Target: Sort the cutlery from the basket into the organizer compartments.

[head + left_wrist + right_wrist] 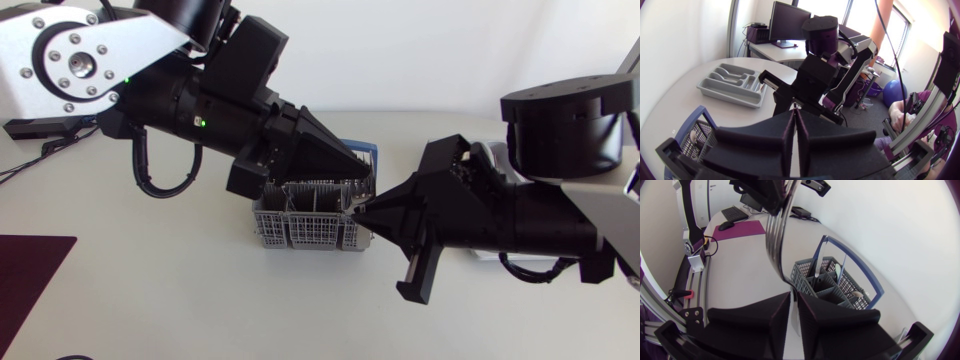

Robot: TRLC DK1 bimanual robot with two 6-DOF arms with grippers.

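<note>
Step in hand, as judged: carry 1 fork to the organizer.

- Right gripper [795, 311]: jaws drawn almost together on the handle of a fork [776, 240]. The tines stand up ahead of the jaws, above the cutlery basket [290, 237].
- Head view: the basket is at centre frame on the tabletop [180, 290], with more cutlery upright in it. The right jaws' tip is just at its right edge.
- Left gripper [795, 134]: jaws pressed together, nothing seen between them. It is poised over the basket from upper left.
- Organizer [725, 94]: lies beyond the right arm in the left wrist view, with some pieces in its slots. Which slot takes forks is too small to tell.

To do it well:
- Draw the fork away from the left gripper before swinging.
- Grip firmly, since a thin smooth handle may pivot.
- Lay it lengthwise in the slot and release low.
</note>
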